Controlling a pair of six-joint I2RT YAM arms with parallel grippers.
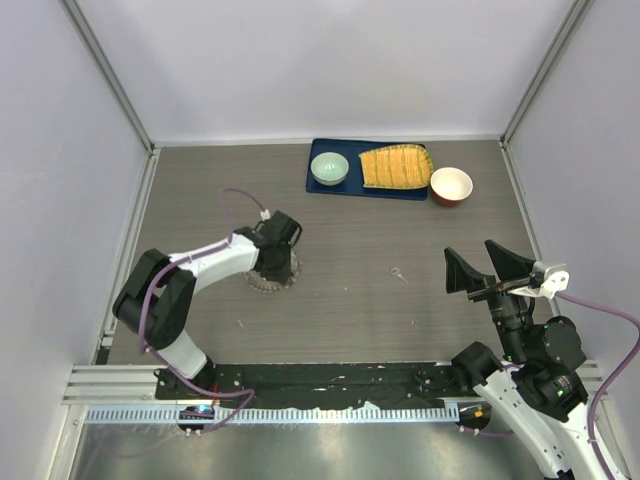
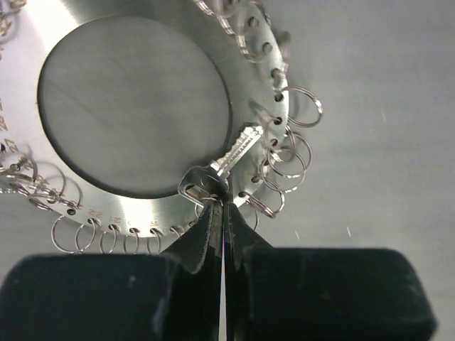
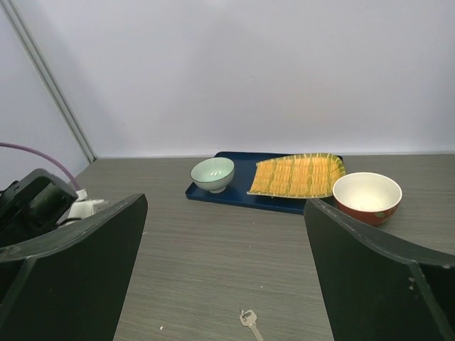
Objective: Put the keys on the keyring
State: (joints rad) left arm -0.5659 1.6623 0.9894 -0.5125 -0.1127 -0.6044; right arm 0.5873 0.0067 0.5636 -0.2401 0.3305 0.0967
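Pinching the head of a key (image 2: 231, 158), the left pincer (image 2: 219, 206) is fully closed, its tips meeting right at the outer rim of the keyring (image 2: 142, 212). That key lies slantwise across the flat metal of the keyring, blade pointing outward toward the split rings (image 2: 304, 106) fringing the edge. A second key (image 1: 399, 273) lies loose on the desk (image 1: 350, 320), well apart from the keyring. The right pincer (image 1: 487, 268) hangs spread wide over the desk's right side, holding nothing.

To my eye the step in hand is working the held key onto one of those split rings. The grip looks thin, just the tips on the head, so I'd want any move slow and kept flat to the metal; a twist could let the key pivot or slip out. Nothing holds the keyring down, so a push could slide it, and the right pincer might do well to steady it. Whether the key's hole is threaded on anything I cannot tell.
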